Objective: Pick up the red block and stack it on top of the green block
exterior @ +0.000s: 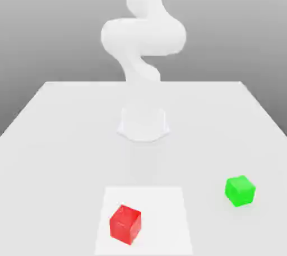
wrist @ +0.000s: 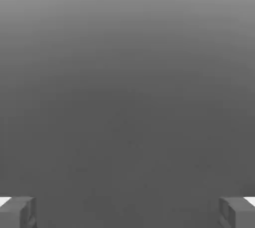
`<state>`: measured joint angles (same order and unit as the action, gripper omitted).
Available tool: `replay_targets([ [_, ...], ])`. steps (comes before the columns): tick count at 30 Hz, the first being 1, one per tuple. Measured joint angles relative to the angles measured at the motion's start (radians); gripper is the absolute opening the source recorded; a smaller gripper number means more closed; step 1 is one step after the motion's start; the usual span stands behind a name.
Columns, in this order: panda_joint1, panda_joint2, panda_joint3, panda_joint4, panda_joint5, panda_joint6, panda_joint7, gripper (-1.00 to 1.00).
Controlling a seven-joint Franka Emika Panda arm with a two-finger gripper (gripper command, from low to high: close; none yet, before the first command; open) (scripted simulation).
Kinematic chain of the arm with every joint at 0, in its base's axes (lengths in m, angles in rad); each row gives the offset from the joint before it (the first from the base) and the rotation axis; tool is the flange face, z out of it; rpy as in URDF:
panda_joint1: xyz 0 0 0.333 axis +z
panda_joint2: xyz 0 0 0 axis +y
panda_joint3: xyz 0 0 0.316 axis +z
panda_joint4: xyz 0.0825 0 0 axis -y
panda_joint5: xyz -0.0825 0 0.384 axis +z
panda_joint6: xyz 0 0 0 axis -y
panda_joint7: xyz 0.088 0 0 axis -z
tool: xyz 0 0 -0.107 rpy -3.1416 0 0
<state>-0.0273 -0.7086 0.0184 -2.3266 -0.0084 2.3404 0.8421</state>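
Observation:
The red block (exterior: 125, 224) is a small glossy cube lying near the front of the table, on a paler square patch (exterior: 162, 215). The green block (exterior: 240, 190), a cube of like size, sits apart from it toward the exterior view's right and a little further back. In the hand view my gripper (wrist: 127, 213) is open: its two grey fingertips (wrist: 17, 212) stand far apart with nothing between them, and plain grey background lies beyond. Neither block is near the fingers.
The white arm (exterior: 143, 36) rises in a bend from its round base (exterior: 143, 123) at the middle of the white table (exterior: 56, 137). The table's edges run off on both sides toward the front.

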Motion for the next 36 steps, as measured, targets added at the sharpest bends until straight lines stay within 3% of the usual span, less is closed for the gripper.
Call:
replay_targets([
  [15, -0.111, 0.551, 0.055, -0.16, -0.059, 0.243, 0.261, 0.0],
  [22, -0.13, 0.802, 0.05, -0.234, -0.032, 0.357, 0.342, 0.0],
  [28, -0.117, 1.018, 0.031, -0.224, -0.045, 0.519, 0.373, 0.0],
  [29, -0.114, 1.042, 0.027, -0.221, -0.048, 0.54, 0.376, -1.0],
  [36, -0.115, 1.042, 0.028, -0.221, -0.05, 0.541, 0.378, -1.0],
])
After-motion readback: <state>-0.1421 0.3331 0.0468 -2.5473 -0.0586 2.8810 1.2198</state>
